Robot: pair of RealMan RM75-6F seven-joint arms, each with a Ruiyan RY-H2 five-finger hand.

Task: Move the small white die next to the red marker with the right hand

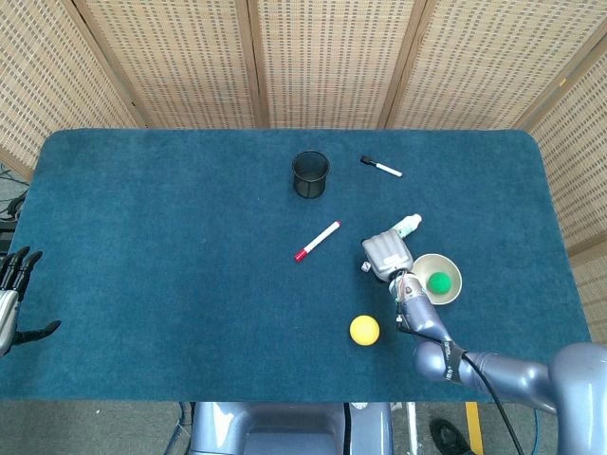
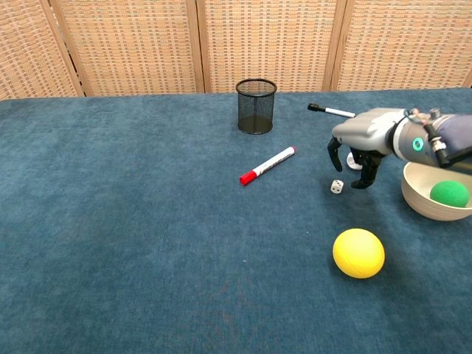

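Observation:
The small white die (image 2: 337,186) lies on the blue table, seen also in the head view as the die (image 1: 365,267), just left of my right hand. The red marker (image 2: 267,164) lies slanted to the die's left, the same marker (image 1: 317,240) below the mesh cup. My right hand (image 2: 361,141) hovers low just right of and above the die, palm down, fingers pointing down and apart, holding nothing; it shows as the right hand (image 1: 387,253) from above. My left hand (image 1: 11,294) rests open at the far left table edge.
A black mesh cup (image 2: 256,106) stands behind the marker. A black marker (image 2: 332,111) lies at the back right. A white bottle (image 1: 408,225) lies partly hidden behind my right hand. A beige bowl (image 2: 417,193) holds a green ball. A yellow ball (image 2: 358,253) sits near the front.

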